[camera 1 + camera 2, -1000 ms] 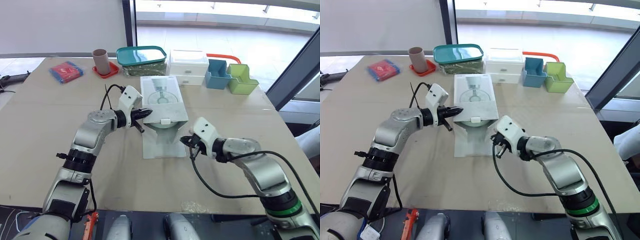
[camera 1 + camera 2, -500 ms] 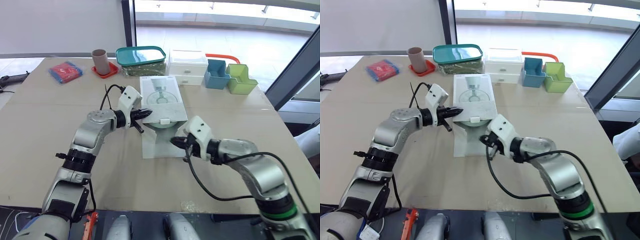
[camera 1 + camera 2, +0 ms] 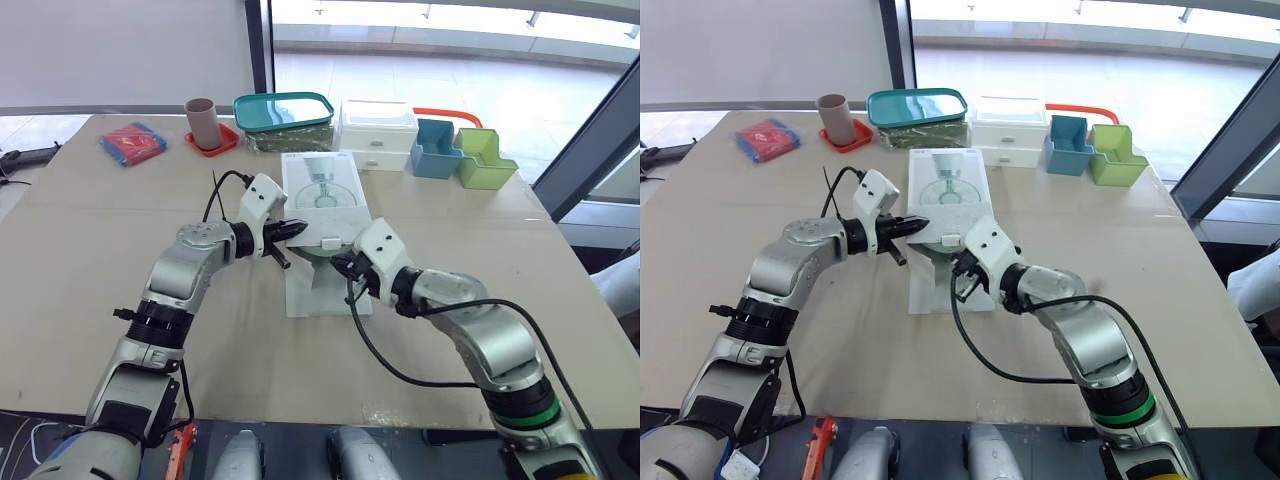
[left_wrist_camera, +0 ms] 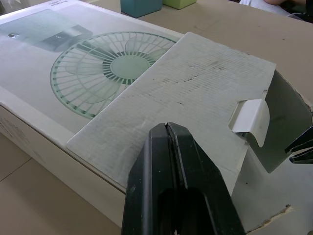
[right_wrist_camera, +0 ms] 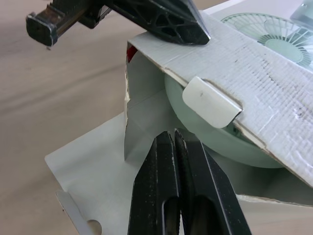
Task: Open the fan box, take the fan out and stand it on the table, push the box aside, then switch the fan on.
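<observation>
Pincers first: the left pincer (image 3: 299, 228) is clenched, its two black fingers pressed together on nothing. Its tips are at the left edge of the raised top flap (image 4: 195, 83) of the fan box, though I cannot tell whether they press on it. The right pincer (image 3: 341, 267) is clenched and empty too. It hovers just in front of the box's open near end, pointing into it, close beside the left one.

The worktop (image 3: 80, 230) is a wide tan surface. Near its middle the fan box (image 3: 322, 190) lies flat, its long side running away from the robot, with a fan pictured on its top face. The near end is open: the top flap is lifted, and the bottom flap (image 3: 322, 297) lies spread on the worktop toward the robot. The fan (image 5: 220, 139) sits inside, a pale green rounded edge showing under the raised flap.

Along the far side stand a teal-lidded tub (image 3: 283, 112), a white drawer unit (image 3: 377, 130), and a blue holder (image 3: 437, 148) touching a green holder (image 3: 484, 158). To the left of the tub are a brown cup (image 3: 201, 122) on a red coaster and a red packet (image 3: 132, 143). Smallest is a white tab (image 5: 210, 103) curling from the flap's edge, between the two pincers.
</observation>
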Motion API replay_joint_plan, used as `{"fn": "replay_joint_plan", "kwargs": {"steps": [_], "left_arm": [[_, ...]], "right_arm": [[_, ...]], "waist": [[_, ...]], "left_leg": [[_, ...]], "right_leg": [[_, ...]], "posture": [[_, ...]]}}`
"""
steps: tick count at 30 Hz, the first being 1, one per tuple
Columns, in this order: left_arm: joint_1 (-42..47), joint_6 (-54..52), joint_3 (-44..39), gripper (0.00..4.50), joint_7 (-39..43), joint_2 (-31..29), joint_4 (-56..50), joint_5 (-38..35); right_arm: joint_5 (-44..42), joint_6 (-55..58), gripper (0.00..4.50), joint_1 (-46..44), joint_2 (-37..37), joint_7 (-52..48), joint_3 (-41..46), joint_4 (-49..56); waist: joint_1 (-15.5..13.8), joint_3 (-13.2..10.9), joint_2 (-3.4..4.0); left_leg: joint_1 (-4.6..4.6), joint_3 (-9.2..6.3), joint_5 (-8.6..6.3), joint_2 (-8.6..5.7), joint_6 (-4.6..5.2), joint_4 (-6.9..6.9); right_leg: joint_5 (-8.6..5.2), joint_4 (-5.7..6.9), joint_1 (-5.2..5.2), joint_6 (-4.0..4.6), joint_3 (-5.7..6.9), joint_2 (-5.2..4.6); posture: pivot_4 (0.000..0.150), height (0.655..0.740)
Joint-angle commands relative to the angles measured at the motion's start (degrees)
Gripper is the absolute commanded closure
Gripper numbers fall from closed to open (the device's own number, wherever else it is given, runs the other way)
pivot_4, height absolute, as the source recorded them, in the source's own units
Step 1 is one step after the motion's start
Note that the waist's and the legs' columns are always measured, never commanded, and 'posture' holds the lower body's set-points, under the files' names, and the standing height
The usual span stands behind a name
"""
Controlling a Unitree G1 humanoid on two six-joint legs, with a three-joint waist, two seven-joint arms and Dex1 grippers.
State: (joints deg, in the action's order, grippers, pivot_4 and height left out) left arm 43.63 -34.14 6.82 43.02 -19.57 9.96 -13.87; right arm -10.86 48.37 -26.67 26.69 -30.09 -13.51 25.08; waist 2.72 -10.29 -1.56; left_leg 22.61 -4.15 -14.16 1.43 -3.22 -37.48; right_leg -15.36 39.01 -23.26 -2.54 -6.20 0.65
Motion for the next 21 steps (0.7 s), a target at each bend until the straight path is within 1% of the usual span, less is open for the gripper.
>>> {"fn": "replay_joint_plan", "kwargs": {"steps": [1,8,13,17,21], "left_arm": [[-1.1,-1.0,0.9,4.50,0.4,-0.7,-0.1,0.6],[-0.7,-0.7,1.1,4.50,0.6,-0.5,0.4,0.6],[0.0,-0.2,1.2,4.50,0.7,0.0,1.2,0.7],[-0.1,0.1,1.4,4.50,1.0,0.0,1.3,0.7],[0.0,0.1,1.5,4.50,1.2,0.1,1.3,0.7]], "right_arm": [[-0.4,0.1,4.41,0.9,1.7,-1.0,1.1,3.0],[-0.4,0.3,4.41,3.6,5.4,-1.7,2.8,4.4],[-0.3,1.0,4.41,4.8,6.6,-1.2,3.8,5.4],[1.3,-0.5,4.41,6.2,8.9,-1.0,5.2,3.0],[2.3,-4.2,4.41,5.7,10.3,-0.8,7.0,-1.7]], "waist": [[0.0,0.0,0.00],[0.0,0.0,0.00],[0.0,0.0,0.00],[0.0,0.0,0.00],[0.0,0.0,0.00]], "left_leg": [[0.00,0.00,0.00,0.00,0.00,0.00],[-0.01,0.00,0.00,0.00,0.00,0.00],[0.00,0.00,0.00,-0.01,0.00,0.00],[0.00,0.00,0.00,-0.01,0.00,0.00],[-0.01,0.01,0.00,-0.02,0.00,-0.01]], "right_leg": [[0.00,0.00,0.00,0.00,0.00,0.00],[0.00,0.00,0.01,-0.01,-0.01,0.00],[-0.01,0.00,0.01,-0.01,-0.01,0.00],[-0.01,0.00,0.02,-0.01,-0.01,0.00],[-0.01,0.00,0.02,-0.02,-0.02,-0.01]], "posture": [[0.150,0.7400],[0.150,0.7400],[0.150,0.7400],[0.150,0.7400],[0.150,0.7400]]}}
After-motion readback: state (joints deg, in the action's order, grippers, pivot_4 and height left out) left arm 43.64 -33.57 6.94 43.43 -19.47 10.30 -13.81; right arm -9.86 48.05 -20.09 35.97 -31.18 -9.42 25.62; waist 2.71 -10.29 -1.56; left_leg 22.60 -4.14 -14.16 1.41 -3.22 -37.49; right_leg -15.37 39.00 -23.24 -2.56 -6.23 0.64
